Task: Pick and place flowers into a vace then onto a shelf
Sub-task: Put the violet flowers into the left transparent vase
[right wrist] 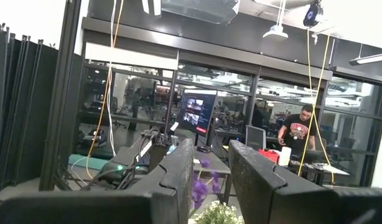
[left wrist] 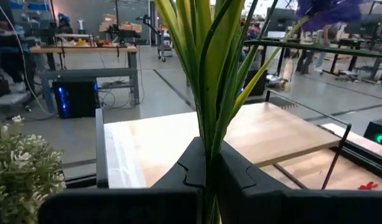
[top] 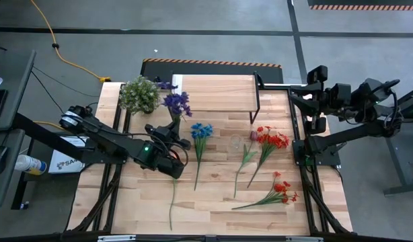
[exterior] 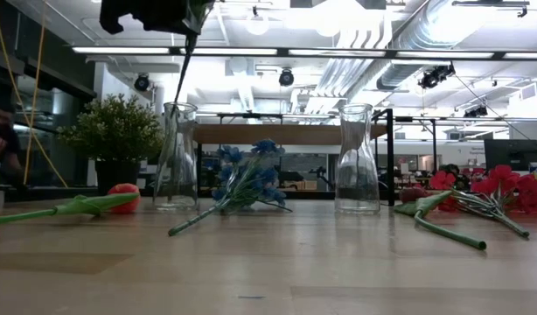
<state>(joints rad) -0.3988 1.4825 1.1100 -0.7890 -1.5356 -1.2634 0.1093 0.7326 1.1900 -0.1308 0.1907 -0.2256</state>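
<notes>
1. The purple flower (top: 177, 103) is held by its green stem in the left gripper (top: 167, 142); the fingers are closed tight on the stem, as the left wrist view shows, where the stem (left wrist: 206, 93) rises straight up between them.
2. In the low view the stem (exterior: 184, 74) hangs down from the gripper into the mouth of the left vase (exterior: 176, 157); whether it touches the bottom, I cannot tell.
3. The blue flower (top: 200, 134) lies flat on the table (top: 213, 195), just beside the left gripper; a thin green stem (top: 172, 198) lies below the gripper, its bloom is hidden.
4. A second, empty vase (exterior: 357, 159) stands upright near the table centre; a red-tipped flower (top: 247, 151) lies just beside it.
5. Two red flowers lie on the right half of the table: one (top: 272, 140) near the vase, the other (top: 280, 190) closer to the front edge.
6. The shelf (top: 216, 93) stands at the back of the table; its wood top is bare; a potted plant (top: 139, 94) stands at its left end.
7. The right gripper (top: 313, 101) waits raised off the right table edge, beside the shelf; its fingers (right wrist: 181, 171) stand somewhat apart and hold nothing.
8. Writing: a white box (top: 64, 161) left of the table has dark letters, only "SA" can be read; a person (right wrist: 298, 140) stands far behind in the room.
</notes>
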